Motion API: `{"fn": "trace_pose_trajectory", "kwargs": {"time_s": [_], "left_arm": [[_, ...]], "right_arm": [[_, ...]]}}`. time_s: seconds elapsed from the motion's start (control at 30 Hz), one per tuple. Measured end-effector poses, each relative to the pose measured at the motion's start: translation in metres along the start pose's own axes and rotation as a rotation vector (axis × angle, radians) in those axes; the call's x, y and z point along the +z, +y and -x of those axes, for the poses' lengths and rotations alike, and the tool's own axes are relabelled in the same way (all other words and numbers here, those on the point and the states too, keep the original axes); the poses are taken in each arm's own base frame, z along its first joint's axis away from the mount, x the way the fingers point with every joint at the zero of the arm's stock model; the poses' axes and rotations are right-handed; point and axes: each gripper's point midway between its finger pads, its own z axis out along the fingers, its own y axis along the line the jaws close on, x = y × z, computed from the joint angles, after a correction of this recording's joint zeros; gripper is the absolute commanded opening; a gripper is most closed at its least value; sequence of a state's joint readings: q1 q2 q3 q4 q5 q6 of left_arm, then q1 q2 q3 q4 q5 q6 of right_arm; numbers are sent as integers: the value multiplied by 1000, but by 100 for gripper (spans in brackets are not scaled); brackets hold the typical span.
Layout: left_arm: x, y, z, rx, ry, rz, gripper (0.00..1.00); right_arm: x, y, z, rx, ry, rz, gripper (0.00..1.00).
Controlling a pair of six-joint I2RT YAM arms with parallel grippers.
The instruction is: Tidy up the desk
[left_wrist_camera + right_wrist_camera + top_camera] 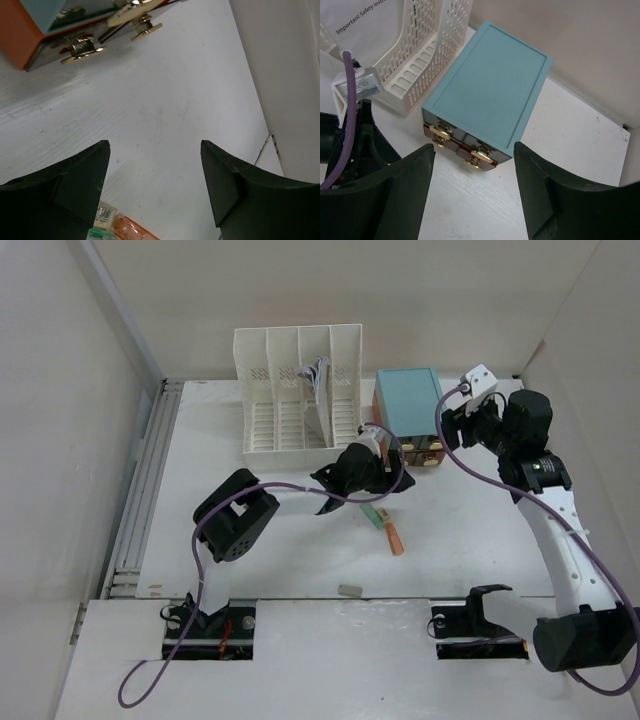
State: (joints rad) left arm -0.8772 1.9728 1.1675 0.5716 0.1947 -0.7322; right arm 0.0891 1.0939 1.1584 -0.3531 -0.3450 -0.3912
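The counter (280, 560), a broad white top filling most of the overhead view, carries everything here. A white slotted file rack (290, 400) stands at its far edge with a teal-topped drawer box (408, 405) just beside it on the right, both set back, likely to leave the middle for sorting. The rack holds a sheaf of papers (318, 375) in one right-hand slot, and nothing shows in the others. The box's drawers are shut, gold knobs (441, 131) facing the arms, so their contents cannot be told. In front of the box lie a green item (373, 514) and an orange pen (396, 538), close together, and a small grey block (350, 589) lies nearer the arms; these seem the things left to put away. The left gripper (155, 150) hovers low over the counter by the pen, jaws well apart and holding nothing, probably lined up for a pick. The right gripper (473, 150) hangs to the right of the drawer box, likewise spread and empty, perhaps to reach a knob
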Motion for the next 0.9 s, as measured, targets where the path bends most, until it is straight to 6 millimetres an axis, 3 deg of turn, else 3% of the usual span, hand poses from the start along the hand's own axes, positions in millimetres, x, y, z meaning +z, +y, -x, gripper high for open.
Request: {"fn": "trace_pose_trajectory", "kwargs": {"time_s": [0.2, 0.43, 0.9], "left_arm": [[10, 22, 4, -5, -36, 101, 71], [29, 60, -9, -37, -42, 218, 64], [53, 54, 28, -43, -167, 238, 61]], "right_arm": [[2, 5, -3, 31, -7, 21, 69], [-2, 8, -2, 42, -21, 24, 69], [-4, 8, -1, 41, -30, 20, 69]]}}
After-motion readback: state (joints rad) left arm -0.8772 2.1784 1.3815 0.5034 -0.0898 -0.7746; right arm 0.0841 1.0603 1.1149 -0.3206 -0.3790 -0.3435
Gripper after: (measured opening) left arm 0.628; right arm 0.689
